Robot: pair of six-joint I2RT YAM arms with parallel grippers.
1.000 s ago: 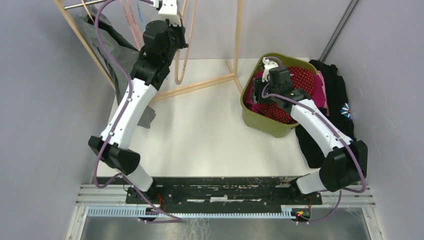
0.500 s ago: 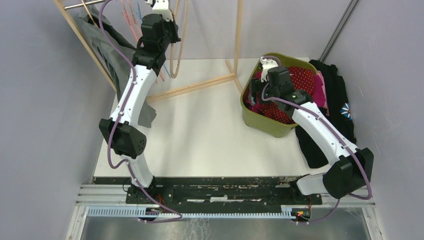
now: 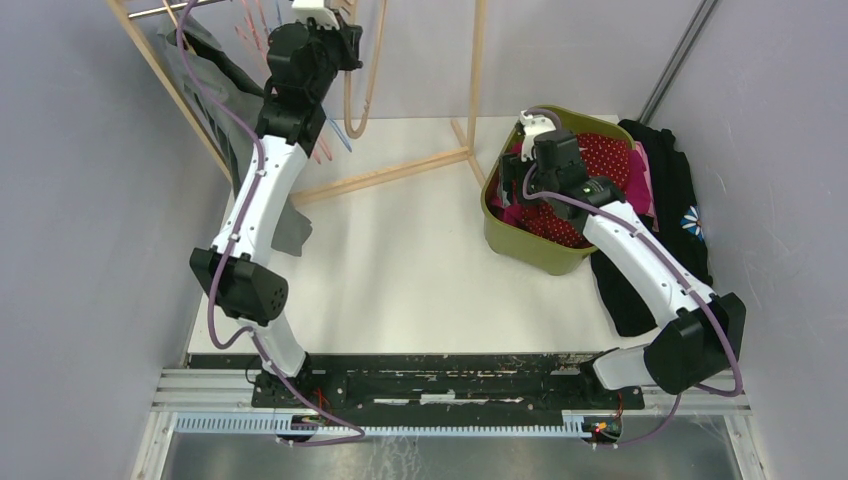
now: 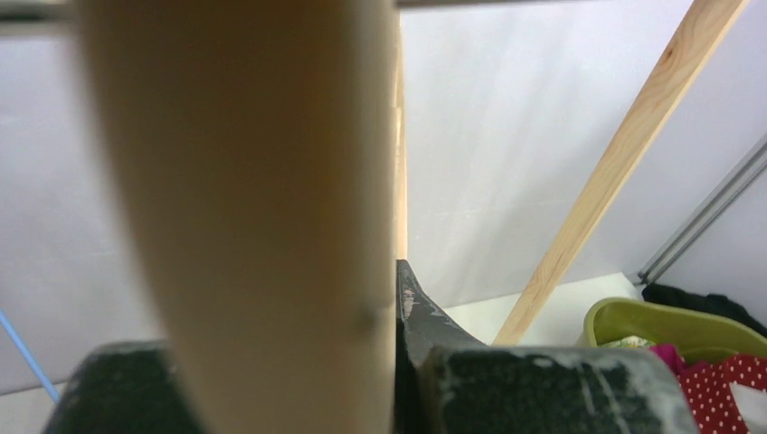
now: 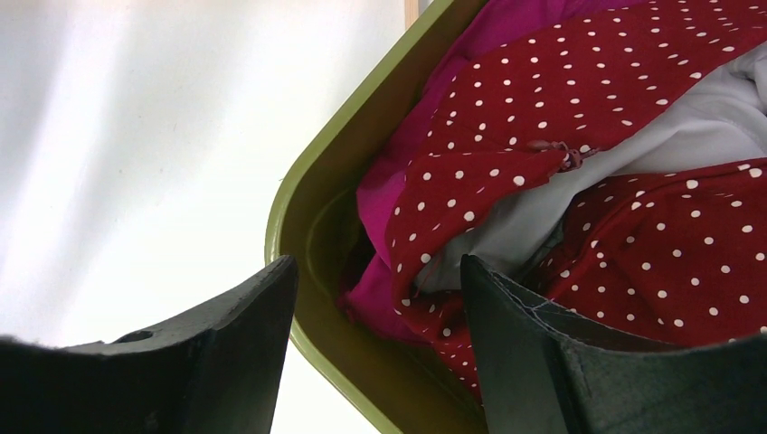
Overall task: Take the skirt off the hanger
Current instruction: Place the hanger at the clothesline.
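Note:
A red polka-dot skirt [image 3: 610, 160] lies in the green basket [image 3: 500, 215], free of any hanger; it also shows in the right wrist view [image 5: 588, 108]. My right gripper [image 3: 512, 188] hangs open and empty over the basket's near-left rim [image 5: 298, 208], one finger on each side of the rim [image 5: 378, 271]. My left gripper [image 3: 345, 45] is high at the back by the rack, shut on a bare wooden hanger [image 3: 355, 110]. In the left wrist view the hanger's wood [image 4: 262, 181] fills the gap between the fingers [image 4: 411, 303].
The wooden rack [image 3: 400, 170] stands at the back left, with a grey garment [image 3: 215, 70] and pink and blue hangers [image 3: 325, 140] on it. A grey cloth [image 3: 290, 230] lies at the table's left edge. A black garment [image 3: 665, 200] lies right of the basket.
My left arm has swung further back toward the rack, carrying the wooden hanger. My right gripper has stayed over the basket, almost unmoved.

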